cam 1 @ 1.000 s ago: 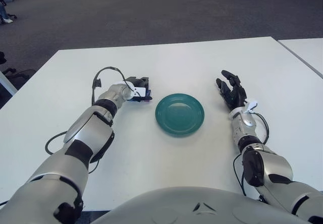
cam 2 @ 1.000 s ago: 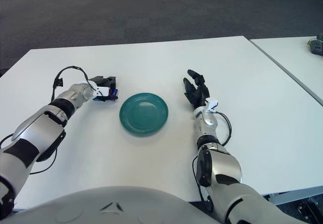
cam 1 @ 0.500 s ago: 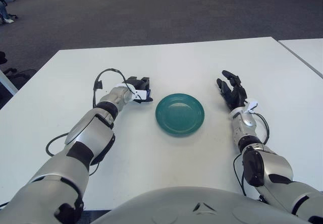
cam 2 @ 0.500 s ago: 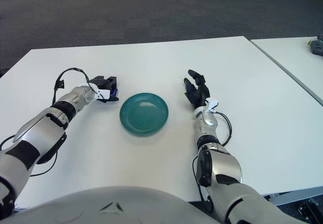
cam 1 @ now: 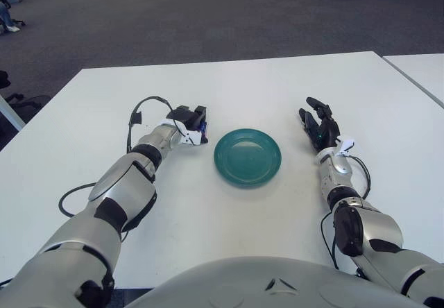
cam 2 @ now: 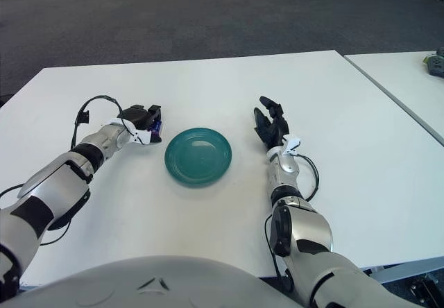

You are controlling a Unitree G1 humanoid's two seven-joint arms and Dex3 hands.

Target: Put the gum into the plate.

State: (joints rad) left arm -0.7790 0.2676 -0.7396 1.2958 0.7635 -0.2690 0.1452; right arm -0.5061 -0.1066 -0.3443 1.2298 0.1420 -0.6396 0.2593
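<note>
A round teal plate (cam 1: 247, 157) lies on the white table (cam 1: 236, 86) in front of me, with nothing in it. My left hand (cam 1: 191, 122) is just left of the plate, fingers curled around a small blue pack of gum (cam 1: 202, 125), held at the table surface; it also shows in the right eye view (cam 2: 157, 126). My right hand (cam 1: 318, 125) rests on the table right of the plate, fingers relaxed and holding nothing.
A black cable (cam 1: 142, 110) loops from my left wrist. A second white table (cam 1: 423, 69) stands close on the right. Grey carpet lies beyond the far table edge.
My left hand has turned at the wrist, staying left of the plate. The right hand has not moved.
</note>
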